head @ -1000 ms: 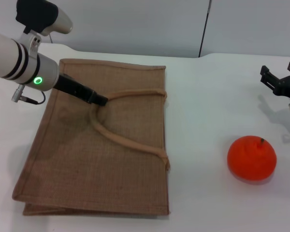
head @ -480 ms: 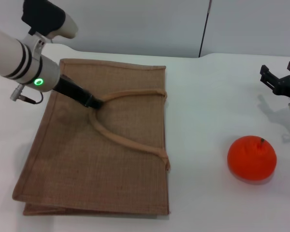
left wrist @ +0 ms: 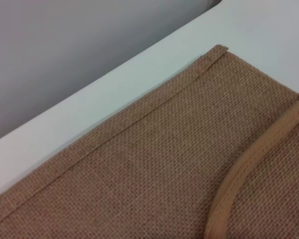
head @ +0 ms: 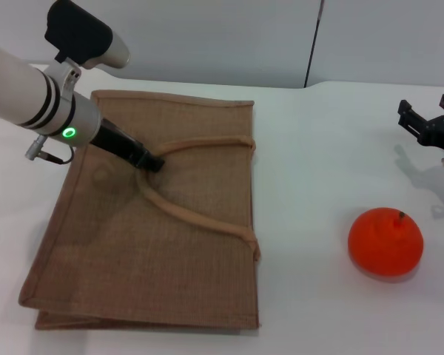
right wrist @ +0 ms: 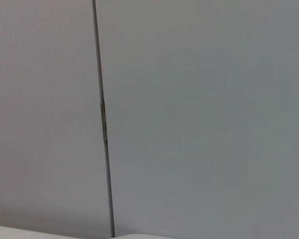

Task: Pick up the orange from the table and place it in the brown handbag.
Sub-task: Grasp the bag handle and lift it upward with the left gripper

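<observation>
Firm, smooth and likely to roll, the orange [head: 385, 242] wants gripping across its widest girth. Left gripper [head: 151, 162] meets the bag's [head: 163, 244] handle [head: 192, 214]; right gripper [head: 429, 127] idles. Jaws: left cannot tell, right open.

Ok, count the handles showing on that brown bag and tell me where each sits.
1 handle shows, looping across the top face of the brown handbag, with the left gripper at its bend. A second may be hidden underneath.

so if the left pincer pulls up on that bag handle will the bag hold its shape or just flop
Probably flop: the brown handbag lies collapsed flat on the table, so its woven cloth looks soft. The handle curves loosely, so it would likely lift first under the left pincer. The top layer may peel up alone.
</observation>
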